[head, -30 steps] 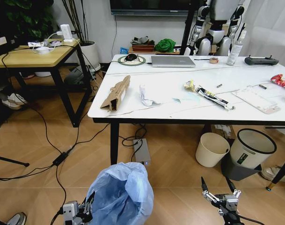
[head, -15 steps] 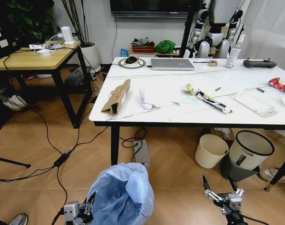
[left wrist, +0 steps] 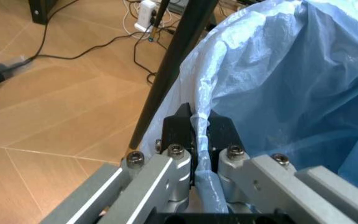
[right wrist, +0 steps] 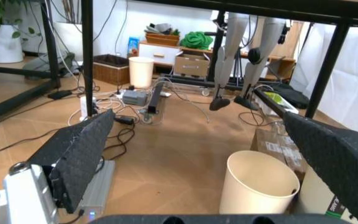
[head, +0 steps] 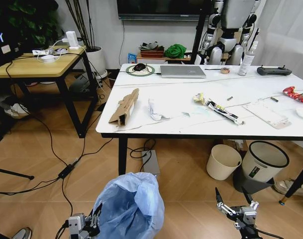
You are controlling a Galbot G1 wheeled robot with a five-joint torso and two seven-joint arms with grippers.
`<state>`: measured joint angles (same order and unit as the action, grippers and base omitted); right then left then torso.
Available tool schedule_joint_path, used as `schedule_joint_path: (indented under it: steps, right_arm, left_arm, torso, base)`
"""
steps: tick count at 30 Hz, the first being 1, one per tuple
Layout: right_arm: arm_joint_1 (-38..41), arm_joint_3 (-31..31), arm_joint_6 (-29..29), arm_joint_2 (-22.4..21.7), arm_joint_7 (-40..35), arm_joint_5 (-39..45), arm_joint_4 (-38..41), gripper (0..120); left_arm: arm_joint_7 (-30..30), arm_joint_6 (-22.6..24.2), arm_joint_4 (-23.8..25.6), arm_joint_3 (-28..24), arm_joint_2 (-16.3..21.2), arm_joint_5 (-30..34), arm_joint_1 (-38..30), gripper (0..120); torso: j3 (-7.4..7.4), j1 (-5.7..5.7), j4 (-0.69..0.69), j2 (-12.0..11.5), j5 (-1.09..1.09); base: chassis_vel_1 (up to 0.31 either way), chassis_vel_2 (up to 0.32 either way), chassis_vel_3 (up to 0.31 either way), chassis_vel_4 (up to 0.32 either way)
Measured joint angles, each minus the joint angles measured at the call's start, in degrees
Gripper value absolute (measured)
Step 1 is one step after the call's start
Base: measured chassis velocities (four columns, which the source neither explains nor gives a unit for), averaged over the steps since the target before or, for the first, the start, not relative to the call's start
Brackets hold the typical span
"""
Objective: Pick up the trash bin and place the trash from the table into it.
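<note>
Left gripper (head: 94, 217): low, just left of the trash bin (head: 131, 209); seen from the left wrist (left wrist: 196, 127), jaws clamped on a fold of the light-blue bag at the bin's rim (left wrist: 278, 84).
Right gripper (head: 235, 200): low over the floor, right of the bin and well apart from it; jaws spread wide, holding nothing; in the right wrist view (right wrist: 197, 154) dark pads at either side with open floor between.
Trash bin: on the wooden floor in front of the counter (head: 191, 124), below its near edge, bag puffed and crinkled.
Cardboard strip (head: 124, 106): torn, brown, near the counter's left end, close to the front edge.
Crumpled white paper (head: 156, 108): just right of the cardboard, apart from it.
Colourful wrappers (head: 216, 104): around mid-counter, a long one angled toward the front edge.
Flat white packet (head: 266, 113): right of the wrappers.
Crushed red can (head: 295, 94): near the counter's right end.
Laptop (head: 183, 71): silver, closed, at the back of the counter.
Cream round bin (head: 224, 161): on the floor under the counter, also in the right wrist view (right wrist: 258, 186).
White and grey bin with dark rim (head: 261, 165): just right of the cream one.
</note>
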<state>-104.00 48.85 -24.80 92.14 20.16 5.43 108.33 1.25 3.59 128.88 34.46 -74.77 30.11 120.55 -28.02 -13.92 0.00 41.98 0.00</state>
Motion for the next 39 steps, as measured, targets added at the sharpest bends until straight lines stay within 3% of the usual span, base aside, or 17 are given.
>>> schedule_joint_path:
  steps: [39]
  right_arm:
    - [0.2, -0.3, 0.5, 0.0, -0.1, 0.0, 0.4, 100]
  left_arm:
    - [-0.1, 0.2, 0.3, -1.1, -0.4, -1.0, 0.1, 0]
  torso:
    - [-5.47, -4.03, 0.00, 9.5, 0.00]
  base:
    - [0.000, 0.000, 0.000, 0.000]
